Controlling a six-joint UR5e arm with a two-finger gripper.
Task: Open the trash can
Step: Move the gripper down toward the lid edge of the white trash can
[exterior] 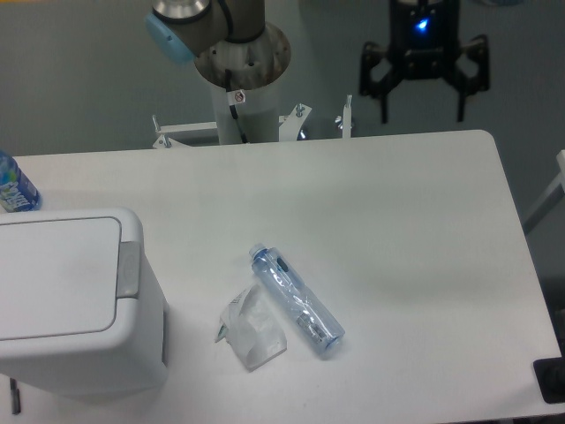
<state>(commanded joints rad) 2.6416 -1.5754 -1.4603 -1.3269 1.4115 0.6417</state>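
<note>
The trash can [71, 300] is a boxy white bin at the front left of the table, its flat lid lying closed. A grey push-button tab [129, 268] sits on its right rim. My gripper [422, 108] hangs high above the table's far edge, right of centre, far from the bin. Its black fingers [383, 99] are spread apart and point down, with nothing between them.
A clear plastic bottle [296, 299] lies on its side mid-table, with a crumpled clear wrapper [252, 329] beside it. Another bottle with a blue label [13, 187] stands at the left edge behind the bin. The arm's base column [240, 79] rises behind the table.
</note>
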